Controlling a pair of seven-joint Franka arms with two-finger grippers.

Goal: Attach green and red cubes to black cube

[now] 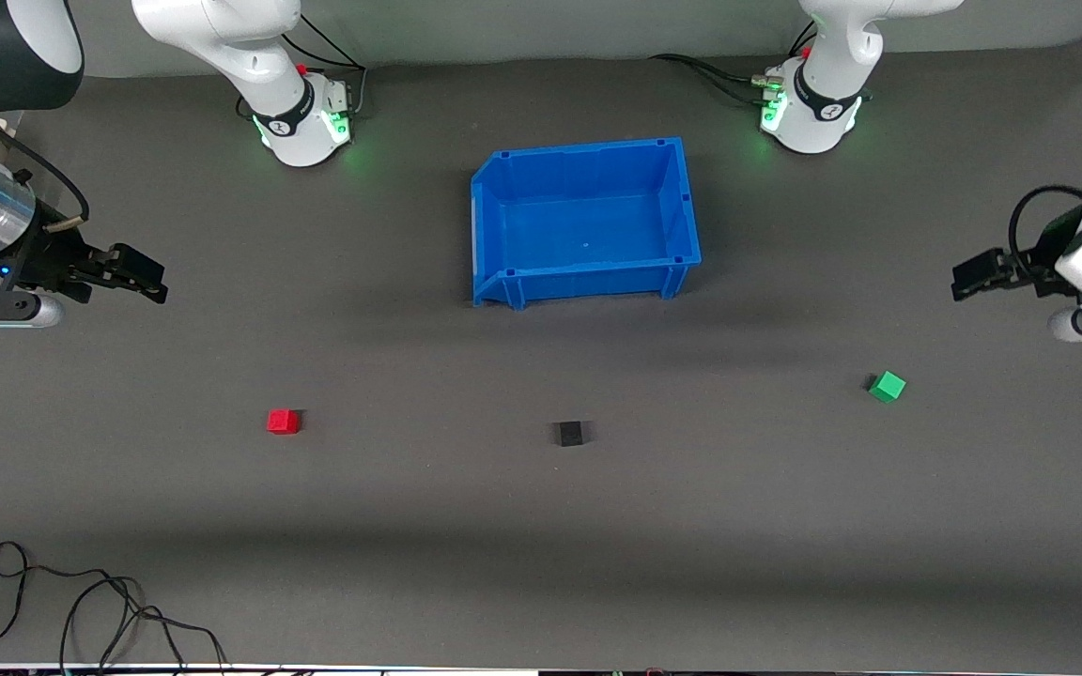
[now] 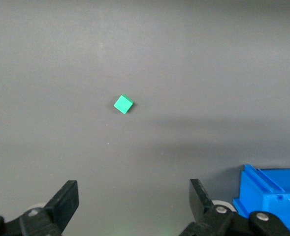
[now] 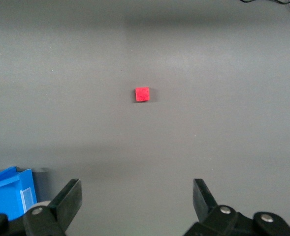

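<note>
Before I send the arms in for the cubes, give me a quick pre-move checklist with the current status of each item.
1. Left gripper open, nothing held: ok.
2. Right gripper open, nothing held: ok.
3. Green cube alone on the mat toward the left arm's end, in the left wrist view: ok.
4. Red cube alone toward the right arm's end, in the right wrist view: ok.
5. Black cube between them, touching neither: ok.
6. Blue bin farther from the front camera than all three cubes, apart from them: ok.
</note>
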